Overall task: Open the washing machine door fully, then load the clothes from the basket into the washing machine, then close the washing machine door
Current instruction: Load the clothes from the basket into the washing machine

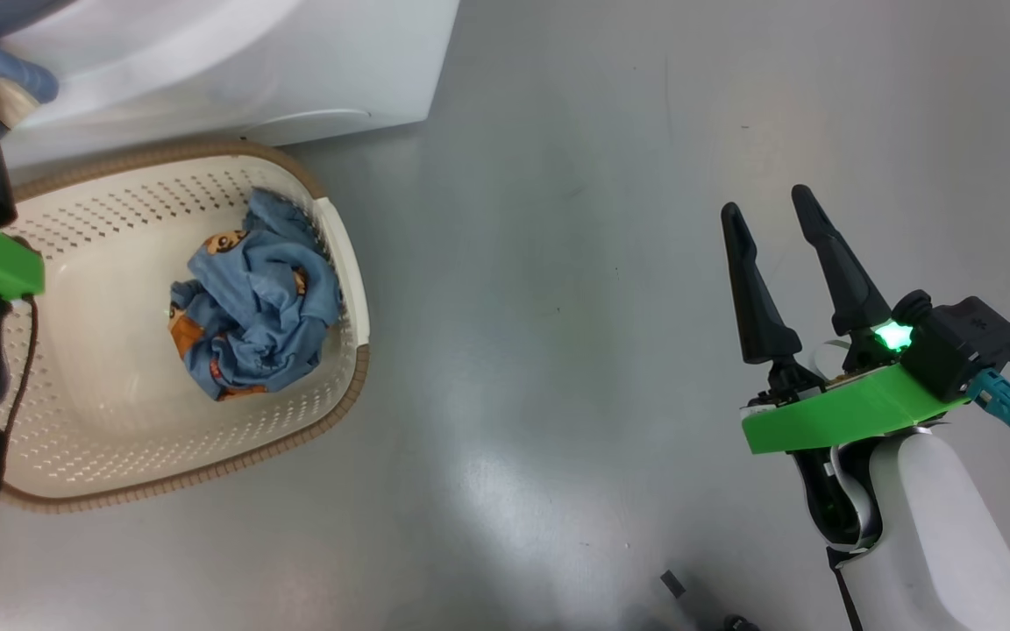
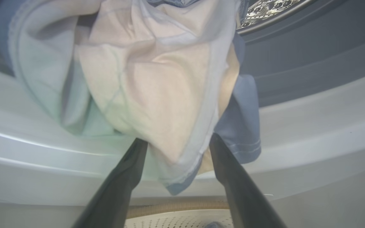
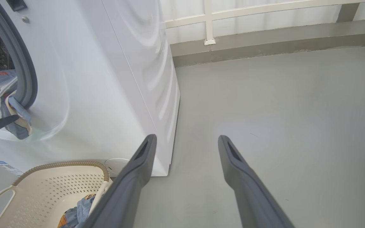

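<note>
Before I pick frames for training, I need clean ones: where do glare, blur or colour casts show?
Head view: pale glare on the floor, green light glowing by the right gripper. Left wrist view: the clothes look soft, tinted green at left. Right wrist view: wavy sheen across the washing machine.

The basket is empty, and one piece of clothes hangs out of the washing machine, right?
Not quite. The basket is not empty: a blue bear-print bundle lies in it, as the head view shows. The other piece does hang out of the washing machine.
</note>
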Available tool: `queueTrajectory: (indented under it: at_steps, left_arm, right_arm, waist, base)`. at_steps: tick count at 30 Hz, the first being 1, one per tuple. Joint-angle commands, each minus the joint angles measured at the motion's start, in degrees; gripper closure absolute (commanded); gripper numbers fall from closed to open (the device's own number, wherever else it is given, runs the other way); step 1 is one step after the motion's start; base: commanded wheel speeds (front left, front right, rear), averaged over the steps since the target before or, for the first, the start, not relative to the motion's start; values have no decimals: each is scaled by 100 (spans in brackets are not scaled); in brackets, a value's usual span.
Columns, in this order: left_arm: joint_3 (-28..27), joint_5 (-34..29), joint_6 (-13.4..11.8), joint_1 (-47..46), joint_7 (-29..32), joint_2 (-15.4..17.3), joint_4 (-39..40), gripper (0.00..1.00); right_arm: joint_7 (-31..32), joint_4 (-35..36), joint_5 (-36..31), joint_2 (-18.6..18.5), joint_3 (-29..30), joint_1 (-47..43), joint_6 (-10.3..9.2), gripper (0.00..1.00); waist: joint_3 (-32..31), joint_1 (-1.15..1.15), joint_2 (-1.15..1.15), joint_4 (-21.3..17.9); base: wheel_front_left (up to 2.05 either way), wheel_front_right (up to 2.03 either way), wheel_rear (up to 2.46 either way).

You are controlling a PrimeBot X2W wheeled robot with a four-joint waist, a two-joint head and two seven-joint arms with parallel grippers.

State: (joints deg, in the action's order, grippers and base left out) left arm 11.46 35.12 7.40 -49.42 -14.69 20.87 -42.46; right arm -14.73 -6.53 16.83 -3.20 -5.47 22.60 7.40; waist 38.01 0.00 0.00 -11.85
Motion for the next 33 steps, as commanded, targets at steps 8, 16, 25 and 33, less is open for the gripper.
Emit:
queueTrajectory:
  at_steps: [8, 16, 25, 33]
  left_arm:
    - [-349, 76, 9, -86, -31, 278, 347, 100]
    - [-1169, -214, 9, 122, -31, 130, 1105, 100]
    - [-1409, -525, 9, -153, -31, 104, 1592, 100]
    - [-1030, -340, 9, -1021, -31, 302, 682, 100]
  right_arm:
    - [-27, 185, 41, 32, -52, -10, 9, 0]
    - [-27, 207, 56, 32, -18, 39, 9, 0]
    - [-27, 185, 96, 32, -65, 103, 9, 0]
    - [-27, 167, 187, 32, -140, 72, 9, 0]
  waist:
    - [34, 0, 0, 40]
    - [64, 0, 0, 201]
    - [84, 0, 0, 214]
    - [70, 0, 0, 92]
  base:
    - [0, 0, 0]
    - [0, 0, 0]
    - [0, 0, 0]
    - [0, 0, 0]
